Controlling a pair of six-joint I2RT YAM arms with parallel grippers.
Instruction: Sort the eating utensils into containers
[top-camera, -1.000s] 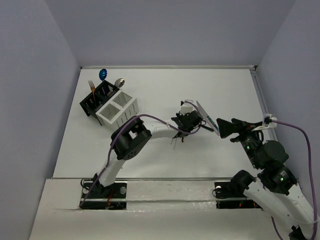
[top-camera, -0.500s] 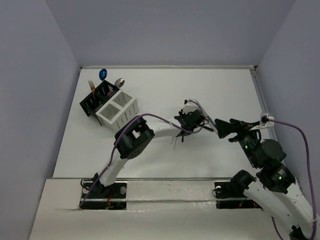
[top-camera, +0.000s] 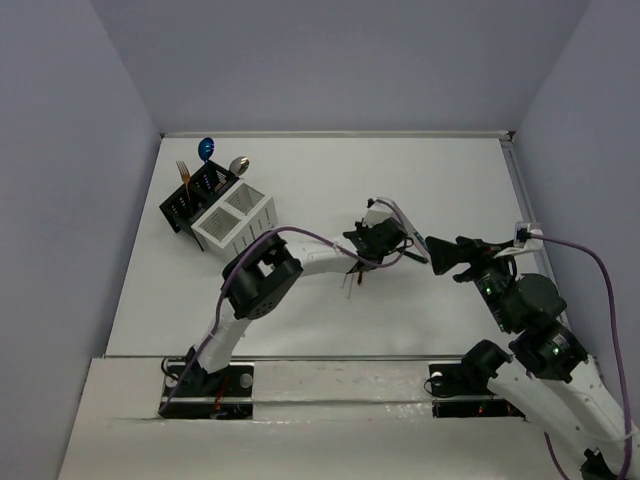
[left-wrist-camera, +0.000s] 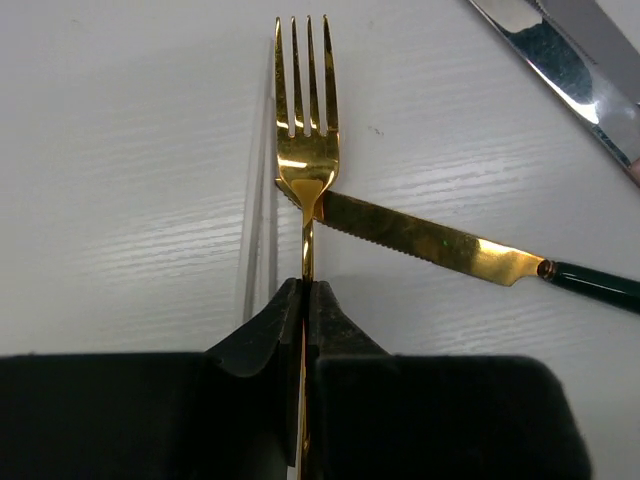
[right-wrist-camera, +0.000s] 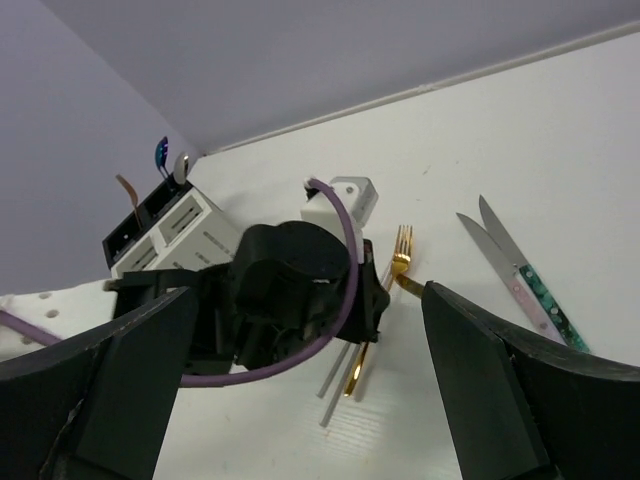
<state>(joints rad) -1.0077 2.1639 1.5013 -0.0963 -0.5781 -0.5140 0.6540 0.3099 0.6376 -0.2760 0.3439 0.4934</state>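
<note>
The left pincer (left-wrist-camera: 305, 300) was clamped on the gold fork (left-wrist-camera: 307, 150), whose neck crossed a gold-bladed knife (left-wrist-camera: 430, 240) just ahead; the right pincer (top-camera: 437, 256) gaped apart.

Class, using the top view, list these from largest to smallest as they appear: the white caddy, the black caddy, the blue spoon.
1. The white caddy and the black caddy: they look about the same size, so not ranked apart.
2. The blue spoon: only its upper end shows, clearly smallest.
</note>
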